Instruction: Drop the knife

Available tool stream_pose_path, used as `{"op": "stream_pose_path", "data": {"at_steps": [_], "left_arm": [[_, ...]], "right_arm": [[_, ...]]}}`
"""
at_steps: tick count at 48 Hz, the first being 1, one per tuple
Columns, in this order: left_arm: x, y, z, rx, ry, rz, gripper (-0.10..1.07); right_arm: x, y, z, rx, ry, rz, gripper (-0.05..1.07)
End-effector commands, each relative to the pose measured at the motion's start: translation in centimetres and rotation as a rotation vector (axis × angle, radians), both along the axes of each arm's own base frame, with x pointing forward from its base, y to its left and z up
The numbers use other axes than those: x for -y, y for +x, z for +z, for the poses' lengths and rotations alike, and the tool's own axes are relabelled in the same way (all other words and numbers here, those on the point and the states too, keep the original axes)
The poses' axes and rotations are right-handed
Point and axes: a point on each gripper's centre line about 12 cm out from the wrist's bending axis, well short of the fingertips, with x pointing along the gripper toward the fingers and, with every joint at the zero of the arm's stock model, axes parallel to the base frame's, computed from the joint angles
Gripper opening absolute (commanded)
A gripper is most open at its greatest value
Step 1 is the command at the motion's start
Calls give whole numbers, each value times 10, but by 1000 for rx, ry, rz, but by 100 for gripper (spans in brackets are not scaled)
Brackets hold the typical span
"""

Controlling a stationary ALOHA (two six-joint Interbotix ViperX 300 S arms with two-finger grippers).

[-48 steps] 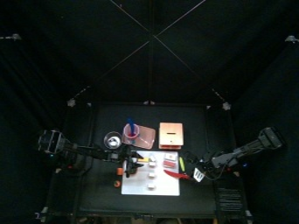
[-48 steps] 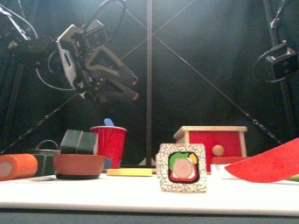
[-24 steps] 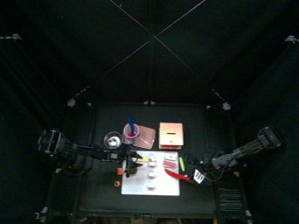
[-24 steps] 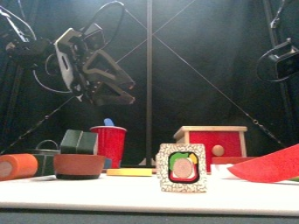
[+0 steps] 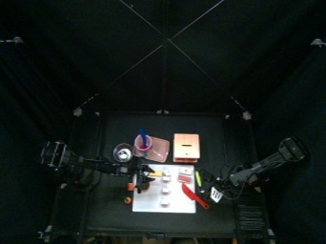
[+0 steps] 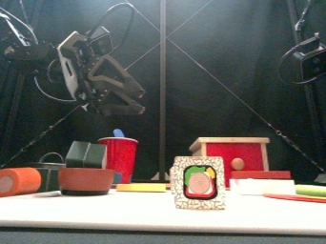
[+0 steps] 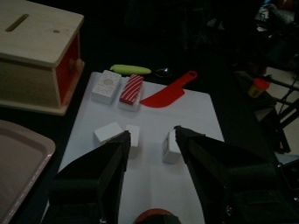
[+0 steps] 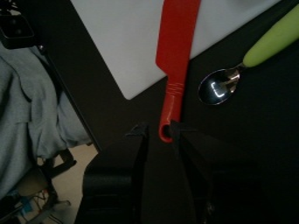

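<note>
The right gripper is seen with its two jaws parted, one on either side of the handle end of the knife; whether the jaws touch the handle cannot be told. The knife lies flat, its red blade on the white mat and its handle reaching over the mat's corner onto the black table. Just beside the handle a spoon with a yellow-green handle and a shiny bowl is seen on the table.

From above, the knife is found at the mat's right edge, near the right gripper, with the mat at the table's front. In the front view the knife appears as a thin red line low at the right.

The left gripper is held open above the mat, over small white blocks. Farther along the mat a red-and-white striped piece and a pale block are seen, with a yellow-green item beyond them. A wooden box with a red side stands beside the mat, and a pink tray lies near it.

In the front view a red cup, a small patterned upright piece and dark containers stand across the table's front.
</note>
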Motion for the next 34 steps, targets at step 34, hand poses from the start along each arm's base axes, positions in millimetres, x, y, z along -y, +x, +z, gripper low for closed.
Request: {"op": "stream_pose_path", "data": {"at_steps": [34], "left_arm": [[0, -9, 5, 19, -21, 18, 83]], "right_arm": [[-41, 45, -16, -156, -62, 33, 68]]}}
